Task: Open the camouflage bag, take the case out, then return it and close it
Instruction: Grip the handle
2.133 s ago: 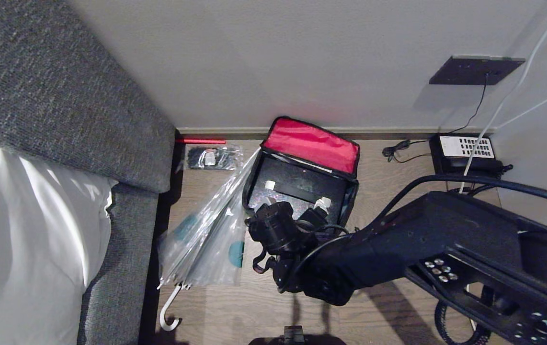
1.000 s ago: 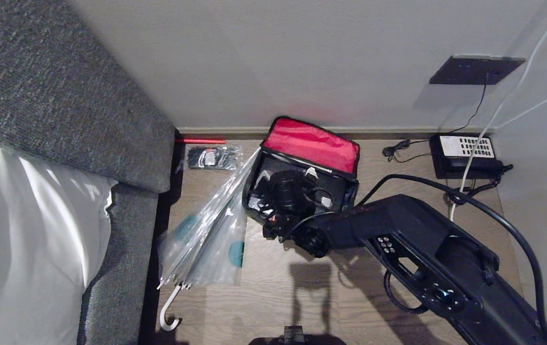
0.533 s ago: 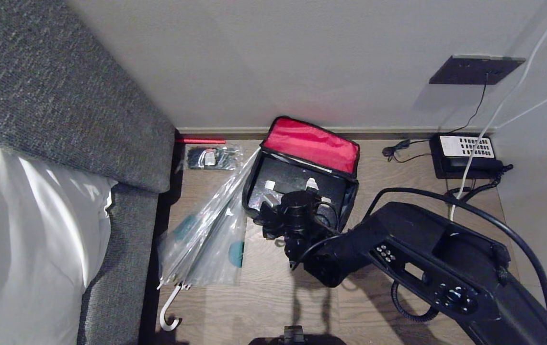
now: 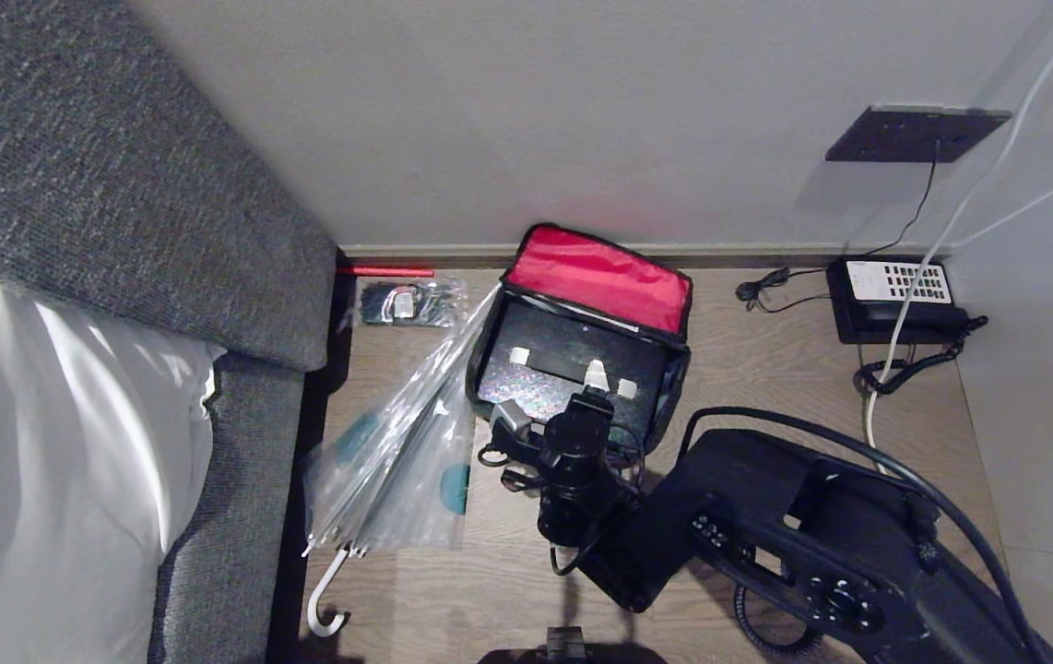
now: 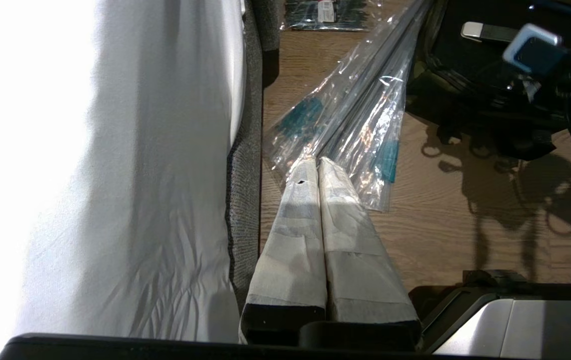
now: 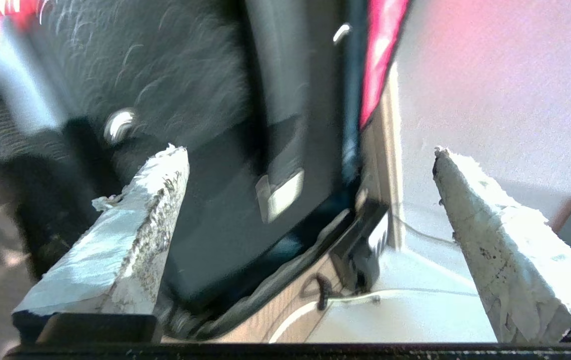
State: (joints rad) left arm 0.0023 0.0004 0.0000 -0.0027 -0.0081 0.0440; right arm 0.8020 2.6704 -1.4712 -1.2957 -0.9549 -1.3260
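Nearest the robot, the left gripper (image 5: pixel 318 165) is parked low beside the white-sheeted bed (image 5: pixel 115 175), its taped fingers pressed together and empty, with the clear plastic-wrapped umbrella (image 4: pixel 397 443) lying just ahead of it on the wooden floor (image 4: pixel 766 369).

Further out, the right gripper (image 4: pixel 593 380) is seen at the near edge of the open bag, its black arm drawn back toward the robot. A second ago the same gripper was deep over the bag's interior; it has since been pulled out to the rim. Its jaws are spread wide, and nothing is held between the white fingers (image 6: pixel 130 240).

The boxy soft camouflage bag (image 4: pixel 665 387) sits on the floor against the pale wall (image 4: pixel 582 120), its red-lined lid (image 4: pixel 596 277) folded back. Inside it a flat black case (image 4: pixel 573 360) with small white tabs lies exposed and flat.

The withdrawal with empty jaws is judged either a failed grasp or the case's return; closing the lid would then remain.
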